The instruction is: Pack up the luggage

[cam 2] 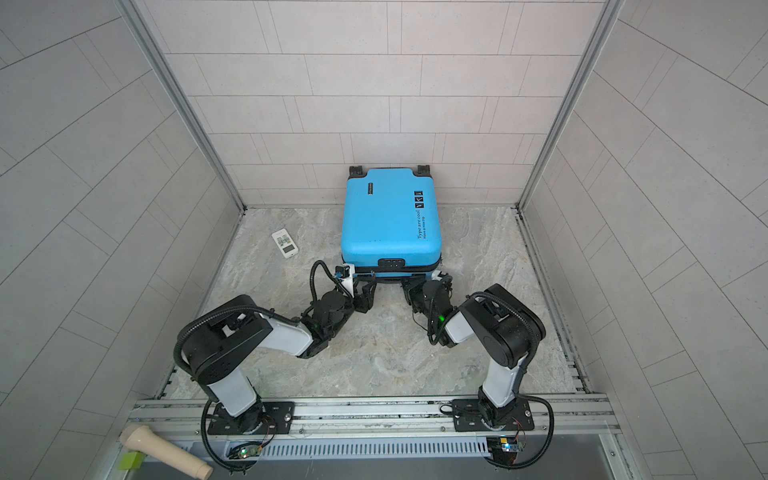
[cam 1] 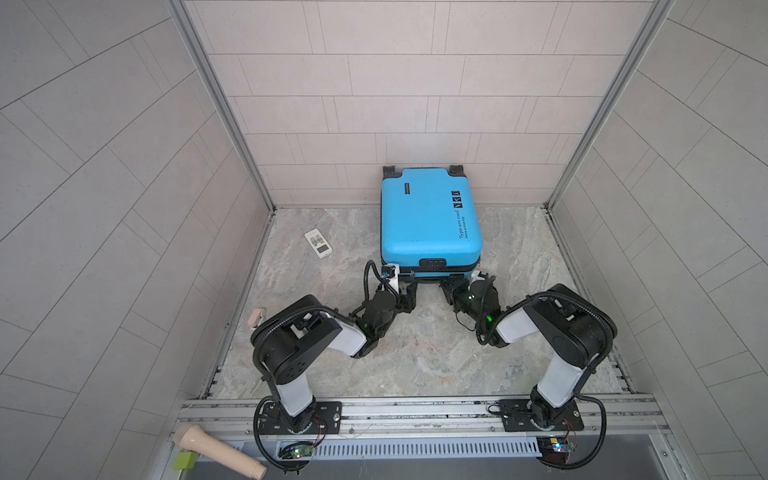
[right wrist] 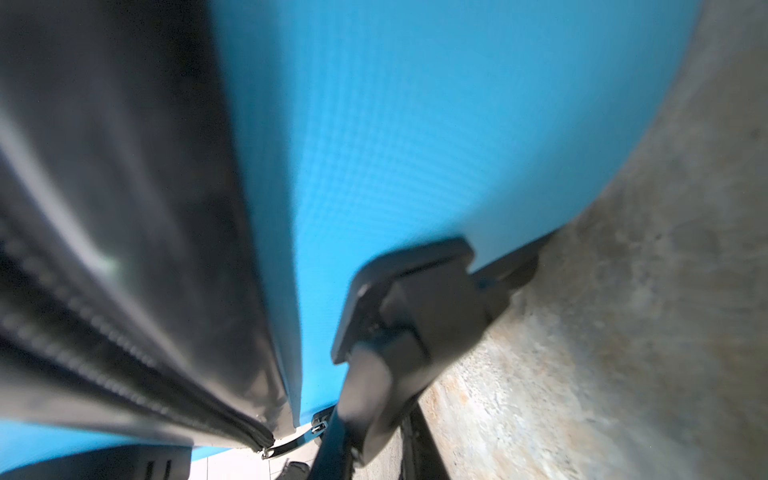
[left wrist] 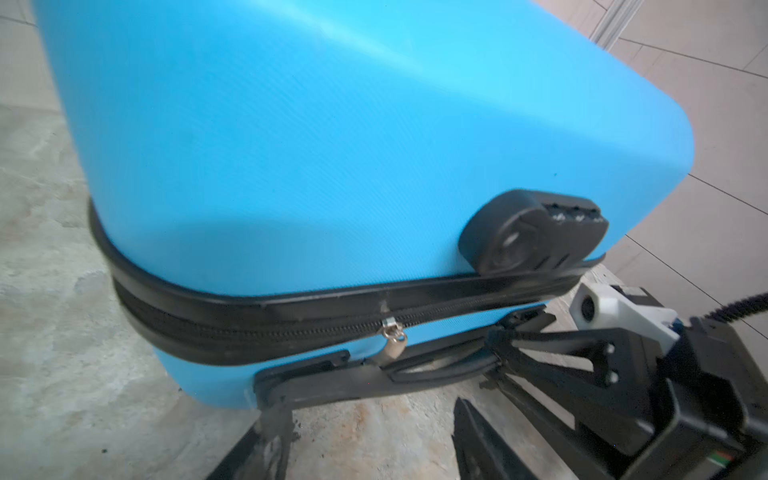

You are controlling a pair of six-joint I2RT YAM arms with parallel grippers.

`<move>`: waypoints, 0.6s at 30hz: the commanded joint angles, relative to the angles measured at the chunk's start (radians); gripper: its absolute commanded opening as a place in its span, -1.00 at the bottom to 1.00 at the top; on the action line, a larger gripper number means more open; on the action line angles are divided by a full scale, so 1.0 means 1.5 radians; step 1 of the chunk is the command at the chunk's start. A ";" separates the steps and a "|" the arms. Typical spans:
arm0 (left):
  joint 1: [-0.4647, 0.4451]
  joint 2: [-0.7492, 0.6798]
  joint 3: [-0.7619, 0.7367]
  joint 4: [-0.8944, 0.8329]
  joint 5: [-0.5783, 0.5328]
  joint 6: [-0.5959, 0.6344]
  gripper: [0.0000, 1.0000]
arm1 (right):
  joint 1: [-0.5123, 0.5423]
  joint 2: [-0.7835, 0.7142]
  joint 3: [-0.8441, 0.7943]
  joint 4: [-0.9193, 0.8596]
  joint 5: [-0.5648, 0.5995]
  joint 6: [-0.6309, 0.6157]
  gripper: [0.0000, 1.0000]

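Right at the front edge there's the rail both arms are bolted to, with a beige club-shaped thing (cam 1: pixel 216 451) and a little green block (cam 1: pixel 185 460) lying down by the left base. Both arms reach forward low over the marble worktop (cam 1: pixel 415 357) and meet at the near side of the luggage (cam 1: pixel 430 220). The left claw (cam 1: pixel 409 289) is spread with nothing between its fingers (left wrist: pixel 270 440), and one tip looks to be up against the end mount of the handle (left wrist: pixel 440 368). The right claw (cam 1: pixel 446 286) comes in at the handle's other end, and going by the left wrist view it's pinching the handle there. The luggage is closed up and lying flat at the back-centre of the worktop, blue shell up with the "Type are cool" lettering showing. The zipper (left wrist: pixel 257 328) runs round the seam, its pull (left wrist: pixel 392 338) dangles just above the handle, and the combo lock (left wrist: pixel 536 232) sits a bit further along. A white remote (cam 1: pixel 318 244) lies on the worktop well off to the luggage's left. The wheels (cam 1: pixel 390 169) are at the far end, right by the tiled back wall (cam 1: pixel 415 104).
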 commanded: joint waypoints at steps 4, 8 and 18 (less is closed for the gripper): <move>-0.011 0.021 0.055 -0.013 -0.075 0.058 0.21 | 0.042 0.041 0.007 0.034 -0.027 -0.053 -1.00; -0.014 0.048 0.067 -0.015 -0.099 0.057 0.15 | 0.056 0.059 0.012 0.054 -0.021 -0.042 -1.00; -0.029 0.099 0.078 -0.001 -0.162 0.069 0.13 | 0.075 0.069 0.013 0.068 -0.015 -0.036 -1.00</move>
